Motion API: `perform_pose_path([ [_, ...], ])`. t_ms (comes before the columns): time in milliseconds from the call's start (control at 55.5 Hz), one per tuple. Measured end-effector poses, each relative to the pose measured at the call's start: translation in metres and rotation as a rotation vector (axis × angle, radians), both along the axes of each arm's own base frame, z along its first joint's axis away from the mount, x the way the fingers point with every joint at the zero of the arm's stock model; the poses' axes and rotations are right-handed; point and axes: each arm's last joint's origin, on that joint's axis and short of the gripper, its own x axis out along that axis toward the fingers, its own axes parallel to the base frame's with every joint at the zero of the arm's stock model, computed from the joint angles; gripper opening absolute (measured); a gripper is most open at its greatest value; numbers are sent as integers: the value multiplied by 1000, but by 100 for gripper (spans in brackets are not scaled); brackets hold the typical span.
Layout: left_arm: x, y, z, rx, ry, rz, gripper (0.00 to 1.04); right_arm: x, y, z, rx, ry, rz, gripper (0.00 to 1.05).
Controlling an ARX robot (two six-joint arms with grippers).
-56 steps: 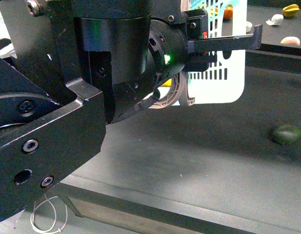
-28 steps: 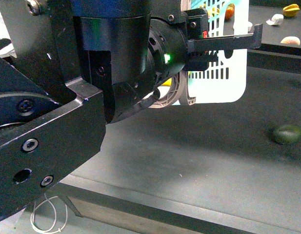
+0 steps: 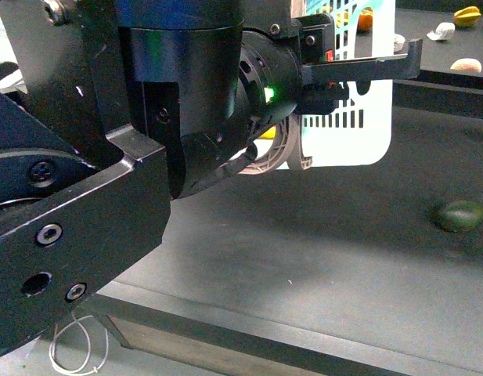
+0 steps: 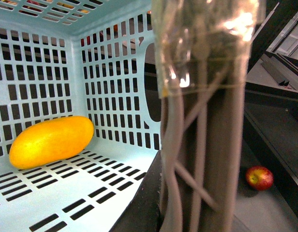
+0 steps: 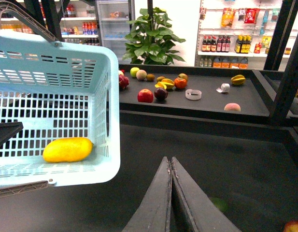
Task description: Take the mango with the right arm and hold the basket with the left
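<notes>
The turquoise basket [image 3: 358, 133] hangs above the dark table, lifted by its grey-brown handle [image 4: 206, 145]. My left gripper [image 3: 366, 69] is shut on that handle at the basket's top. The yellow mango [image 5: 67, 149] lies on the basket floor [image 4: 105, 188] against a slotted wall, and it also shows in the left wrist view [image 4: 51, 141]. My right gripper [image 5: 171, 159] is shut and empty. It sits over bare table to the side of the basket [image 5: 57, 96], apart from it.
A dark green oval fruit [image 3: 462, 215] lies on the table to the right. A red apple [image 4: 259, 177] lies below the basket's side. Several fruits [image 5: 161, 89] lie on the raised back shelf. My left arm [image 3: 108, 157] blocks the left of the front view.
The basket has drifted very slightly left in the front view. Nothing else has visibly moved.
</notes>
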Motion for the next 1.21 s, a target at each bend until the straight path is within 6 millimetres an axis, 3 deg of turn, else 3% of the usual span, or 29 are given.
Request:
perform_pose_path([
  [702,0,0,0,0,0,-1,5,-19,0,-3,-1,9,3,2],
  [1207,0,0,0,-1,1,0,5,-19,0,-3,-1,6,3,2],
])
